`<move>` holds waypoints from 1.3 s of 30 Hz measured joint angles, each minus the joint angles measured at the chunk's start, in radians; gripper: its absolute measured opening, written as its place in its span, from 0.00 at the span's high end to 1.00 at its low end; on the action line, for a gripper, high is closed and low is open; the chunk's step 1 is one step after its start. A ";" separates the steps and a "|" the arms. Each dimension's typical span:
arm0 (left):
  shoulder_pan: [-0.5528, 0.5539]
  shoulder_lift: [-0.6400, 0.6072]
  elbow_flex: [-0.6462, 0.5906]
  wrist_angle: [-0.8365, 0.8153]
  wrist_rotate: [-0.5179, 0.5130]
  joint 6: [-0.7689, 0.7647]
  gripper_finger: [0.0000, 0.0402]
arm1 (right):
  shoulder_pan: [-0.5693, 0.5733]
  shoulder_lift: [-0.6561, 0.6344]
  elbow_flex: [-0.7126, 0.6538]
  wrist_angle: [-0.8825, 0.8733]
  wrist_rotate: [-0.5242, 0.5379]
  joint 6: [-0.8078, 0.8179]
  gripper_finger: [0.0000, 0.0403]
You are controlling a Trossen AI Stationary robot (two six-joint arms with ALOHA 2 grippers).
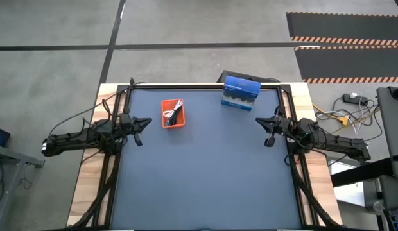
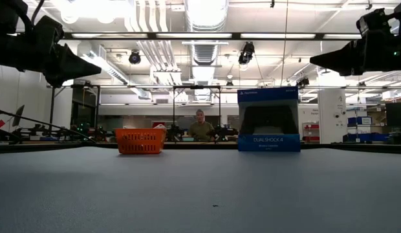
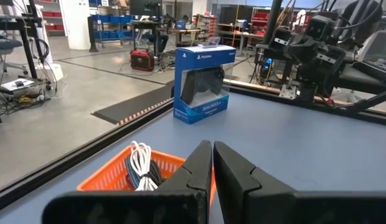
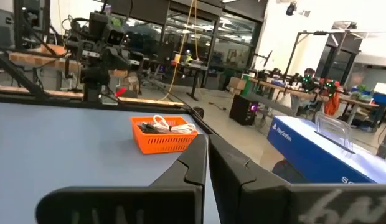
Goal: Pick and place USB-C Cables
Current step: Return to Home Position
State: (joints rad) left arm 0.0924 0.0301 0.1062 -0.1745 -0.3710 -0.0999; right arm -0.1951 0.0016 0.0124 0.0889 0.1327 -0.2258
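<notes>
An orange basket [image 1: 173, 113] stands on the blue mat at the far left-centre; it also shows in the low view [image 2: 141, 140]. In it lie a white cable [image 3: 141, 160] and a black cable [image 3: 154, 172]; both show in the right wrist view [image 4: 171, 126]. The teal-green and red cables do not show. My left gripper [image 1: 145, 122] hovers shut at the mat's left edge, just left of the basket. My right gripper [image 1: 260, 120] hovers shut at the mat's right edge.
A blue controller box [image 1: 241, 92] stands upright at the mat's far edge, right of the basket. A black frame rail [image 1: 205, 85] runs around the mat. A person [image 2: 200, 126] sits in the room beyond the table.
</notes>
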 joint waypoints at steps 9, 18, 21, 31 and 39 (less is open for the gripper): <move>0.000 0.000 0.000 0.000 0.000 0.000 1.00 | 0.000 0.012 0.000 -0.003 0.001 0.007 0.98; 0.000 0.002 0.000 0.000 0.000 0.005 1.00 | 0.000 0.040 -0.001 -0.008 0.001 -0.030 0.98; 0.000 0.002 0.000 0.000 0.000 0.002 1.00 | 0.000 0.044 -0.001 -0.009 0.001 -0.023 0.98; 0.000 0.002 0.000 0.000 0.000 0.003 1.00 | 0.000 0.046 -0.001 -0.010 0.000 0.017 0.98; 0.000 0.003 0.000 0.000 0.000 0.003 1.00 | 0.000 0.046 -0.002 -0.010 0.000 0.017 0.98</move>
State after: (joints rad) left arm 0.0924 0.0330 0.1059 -0.1741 -0.3714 -0.0972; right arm -0.1951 0.0475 0.0109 0.0792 0.1329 -0.2092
